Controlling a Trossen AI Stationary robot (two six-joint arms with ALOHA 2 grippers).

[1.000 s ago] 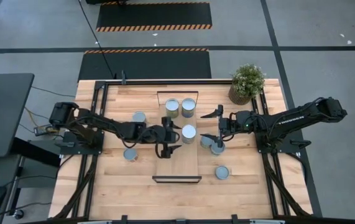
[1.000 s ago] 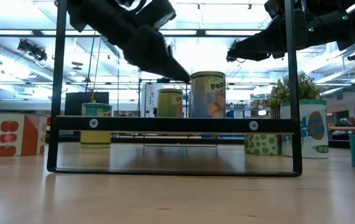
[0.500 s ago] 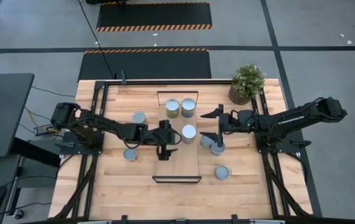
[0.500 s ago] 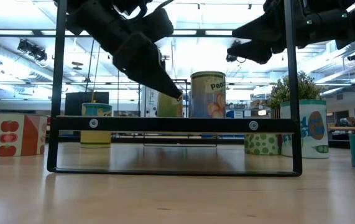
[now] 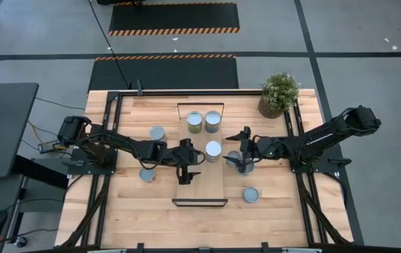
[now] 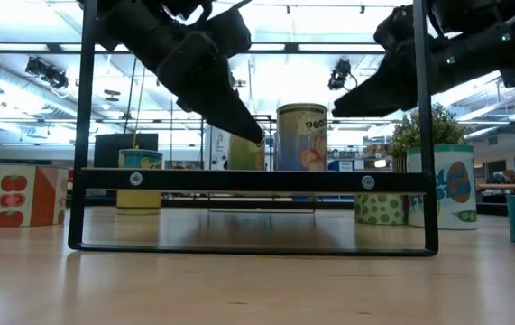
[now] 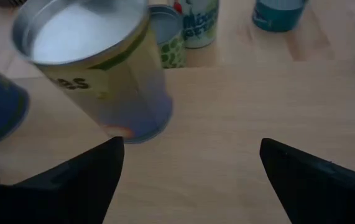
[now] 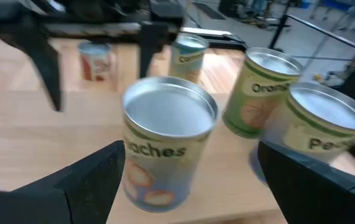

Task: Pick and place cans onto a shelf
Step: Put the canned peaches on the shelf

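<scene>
The shelf (image 5: 200, 186) is a light-wood board on a black frame (image 6: 248, 180) at mid-table. Three cans stand on it: two at its far end (image 5: 194, 121) (image 5: 213, 121), and a peaches can (image 5: 213, 150) (image 8: 168, 143) (image 7: 90, 62) at its middle. My left gripper (image 5: 187, 161) (image 7: 189, 177) is open and empty above the board, just left of the peaches can. My right gripper (image 5: 240, 149) (image 8: 193, 193) is open and empty, right of the shelf. It hovers high over a can (image 5: 234, 159) that stands on the table.
More cans stand on the table: two left of the shelf (image 5: 157, 132) (image 5: 147, 175) and one near its right front (image 5: 251, 195). A potted plant (image 5: 279, 93) stands at the far right corner. Black rails run along both table sides.
My left gripper has moved slightly toward the near edge and dipped a little, staying open. My right gripper has come down a little, over the can beside the shelf. No can has moved.
</scene>
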